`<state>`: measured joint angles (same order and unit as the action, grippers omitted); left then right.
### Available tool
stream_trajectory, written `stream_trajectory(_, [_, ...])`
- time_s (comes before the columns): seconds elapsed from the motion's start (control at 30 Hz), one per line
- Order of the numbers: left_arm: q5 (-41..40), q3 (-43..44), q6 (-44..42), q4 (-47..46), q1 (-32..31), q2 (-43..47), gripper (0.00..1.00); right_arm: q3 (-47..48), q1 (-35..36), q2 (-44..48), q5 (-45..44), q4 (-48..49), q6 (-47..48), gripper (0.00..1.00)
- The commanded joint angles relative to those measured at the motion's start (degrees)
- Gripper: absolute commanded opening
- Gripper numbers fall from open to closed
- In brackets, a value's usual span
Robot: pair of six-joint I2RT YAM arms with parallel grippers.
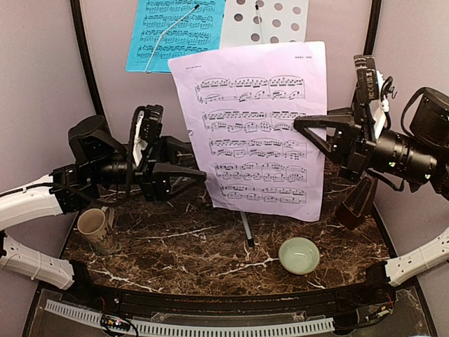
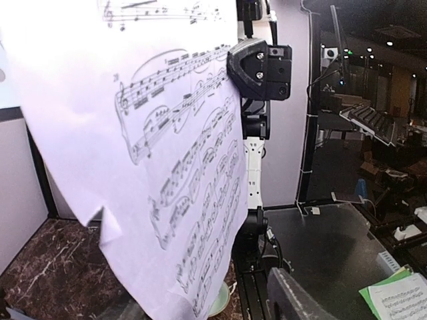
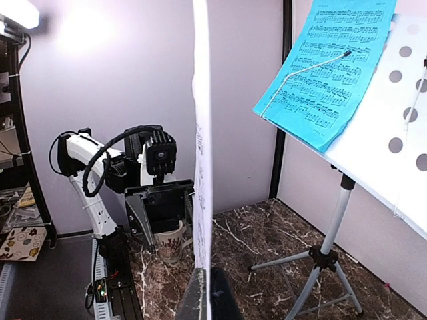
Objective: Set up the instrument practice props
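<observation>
The lilac music sheet (image 1: 263, 126) hangs upright above the tabletop (image 1: 196, 253), in front of the music stand (image 1: 280, 21) that carries the blue sheet (image 1: 172, 31), apparently ready to go beside it. The right gripper (image 1: 303, 126) is pinched closed on its right edge; the left gripper (image 1: 198, 167) gapes wide around the left edge, unclamped
</observation>
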<state>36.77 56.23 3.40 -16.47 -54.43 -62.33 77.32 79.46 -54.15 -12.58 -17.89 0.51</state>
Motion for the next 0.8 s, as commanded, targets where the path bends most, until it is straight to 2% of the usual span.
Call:
stream_trajectory(0.0, [-1.06, 4.94, 2.57, -6.43, -1.28, -0.45, 0.43, -0.3, 0.34, 0.48, -2.19, 6.49, 1.94, 0.0])
stream_trajectory(0.07, [-3.1, 6.68, 4.1, -8.62, -1.59, -0.79, 0.32, -0.01, 0.34, 0.11, -3.38, 7.9, 2.82, 0.0])
stream_trajectory(0.13, [-4.84, 8.89, 4.75, -9.26, -1.72, -1.45, 0.26, 0.38, 0.34, -0.39, -5.86, 10.0, 3.79, 0.0])
stream_trajectory(0.27, [-8.55, 14.58, 4.08, -6.87, -1.76, -3.41, 0.02, 0.94, 0.27, -1.41, -13.61, 15.93, 6.52, 0.0])
stream_trajectory(0.3, [-9.76, 16.54, 3.44, -5.51, -1.81, -4.1, 0.0, 0.79, 0.16, -1.52, -14.62, 17.63, 7.2, 0.0])
stream_trajectory(0.4, [-11.12, 22.65, 1.32, -1.93, -1.73, -7.07, 0.0, 1.32, -0.77, -2.24, -14.8, 21.3, 8.8, 0.0])
stream_trajectory(0.63, [-13.51, 39.68, -0.84, 7.82, -1.73, -14.98, 0.0, 6.75, -4.85, -5.9, -14.79, 22.92, 10.19, 0.0])
stream_trajectory(0.77, [-19.6, 45.72, -1.51, 11.39, -1.73, -17.43, 0.0, 9.94, -9.13, -8.59, -18.26, 26.85, 10.56, 0.0])
